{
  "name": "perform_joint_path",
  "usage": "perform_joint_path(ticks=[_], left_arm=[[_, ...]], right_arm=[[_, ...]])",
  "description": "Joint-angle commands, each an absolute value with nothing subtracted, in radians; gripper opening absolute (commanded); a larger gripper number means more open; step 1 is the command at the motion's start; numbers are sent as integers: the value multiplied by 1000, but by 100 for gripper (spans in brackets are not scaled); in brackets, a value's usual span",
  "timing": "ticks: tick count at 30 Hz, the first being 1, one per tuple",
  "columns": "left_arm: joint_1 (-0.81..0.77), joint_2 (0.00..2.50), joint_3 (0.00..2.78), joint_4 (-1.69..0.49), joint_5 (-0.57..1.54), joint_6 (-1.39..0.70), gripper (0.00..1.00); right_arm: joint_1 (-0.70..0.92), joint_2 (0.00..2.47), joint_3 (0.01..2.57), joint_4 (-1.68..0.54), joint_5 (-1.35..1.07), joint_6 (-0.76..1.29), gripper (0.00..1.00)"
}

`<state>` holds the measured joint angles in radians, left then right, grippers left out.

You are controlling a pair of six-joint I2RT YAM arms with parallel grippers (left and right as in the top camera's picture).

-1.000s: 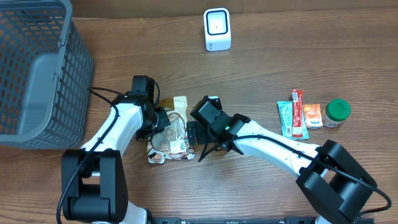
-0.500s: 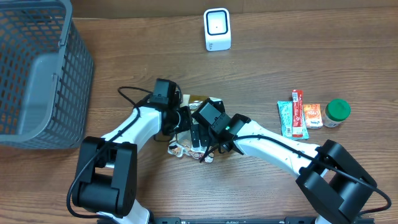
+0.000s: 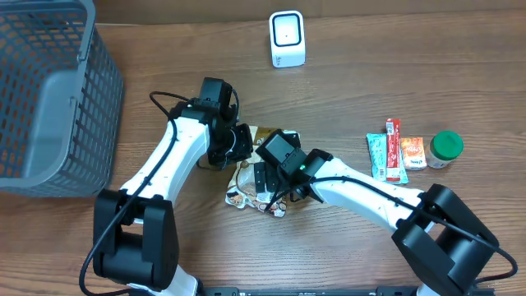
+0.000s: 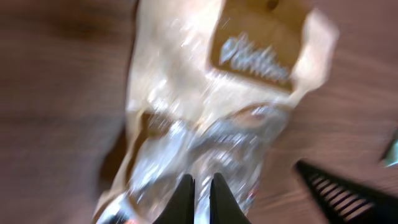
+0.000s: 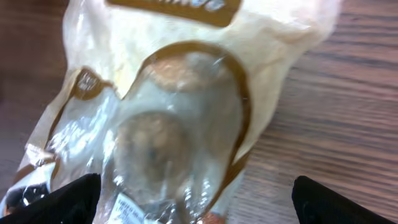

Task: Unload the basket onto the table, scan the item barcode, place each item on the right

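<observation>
So the crinkly beige-and-clear plastic snack bag lies mid-table, left gripper shut tight and empty above its clear film, right gripper right over it, jaws gaping wide, gripping nothing.

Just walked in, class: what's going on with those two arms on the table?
The left gripper has its fingers shut on nothing above a clear-fronted snack bag. The right gripper hangs over the same bag, fingers wide open. The white scanner stands apart at the far edge, so nothing is scanned yet.
</observation>
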<state>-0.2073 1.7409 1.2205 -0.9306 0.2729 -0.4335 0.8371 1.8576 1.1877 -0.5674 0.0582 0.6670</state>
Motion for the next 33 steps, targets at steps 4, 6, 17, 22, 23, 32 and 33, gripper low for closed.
perform_joint_path(ticks=[4,6,17,22,23,32,33], left_arm=[[-220,1728,1164,-1012,211,-415,4],[-233,1728,1137,-1022,211,-415,4],[-311,1728,974,-874,244,-458,4],[-314,1728,946,-829,193,-485,4],[-314,1728,943,-823,173,-486,5],[-314,1728,941,-795,137,-486,4],[-314,1728,941,-789,133,-487,4]], right_arm=[[738,1816,1225,-562,-38,619,100],[698,1816,1225,-538,-116,558,100],[572,1816,1224,-401,-264,466,99],[590,1824,1223,-340,-264,391,99],[590,1828,1223,-333,-263,391,99],[591,1882,1222,-317,-264,392,78],[591,1889,1220,-317,-264,392,78]])
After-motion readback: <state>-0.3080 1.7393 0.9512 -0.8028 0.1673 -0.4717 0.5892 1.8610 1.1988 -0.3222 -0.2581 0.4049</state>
